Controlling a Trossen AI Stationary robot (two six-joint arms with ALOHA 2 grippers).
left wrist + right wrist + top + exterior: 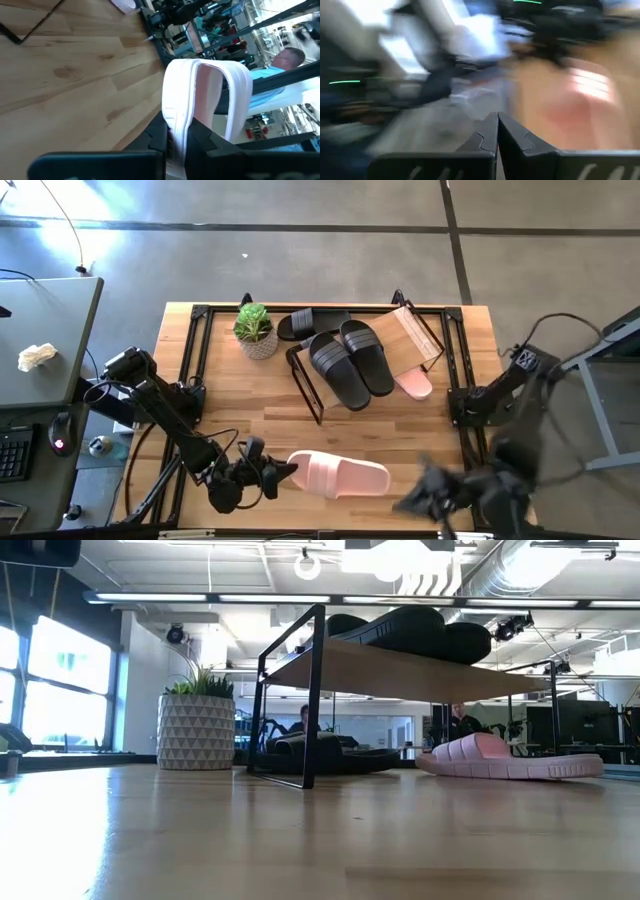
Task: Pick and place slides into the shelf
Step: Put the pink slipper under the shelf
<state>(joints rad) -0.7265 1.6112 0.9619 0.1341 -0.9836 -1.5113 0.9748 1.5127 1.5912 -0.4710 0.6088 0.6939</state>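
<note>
One pink slide (200,95) between left fingers (160,137)

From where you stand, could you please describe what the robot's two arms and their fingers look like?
Both arms are dark, jointed links. The left arm is black, with loose black cables looping beside it and a bulky wrist. The right arm is black too, with a small white marking near its upper joint. Each gripper ends in two flat, wedge-shaped black fingers with notched inner edges.

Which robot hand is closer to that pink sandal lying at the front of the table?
Left. The left hand grips the pink sandal by its end; the right hand hangs apart from it, past its other end.
</note>
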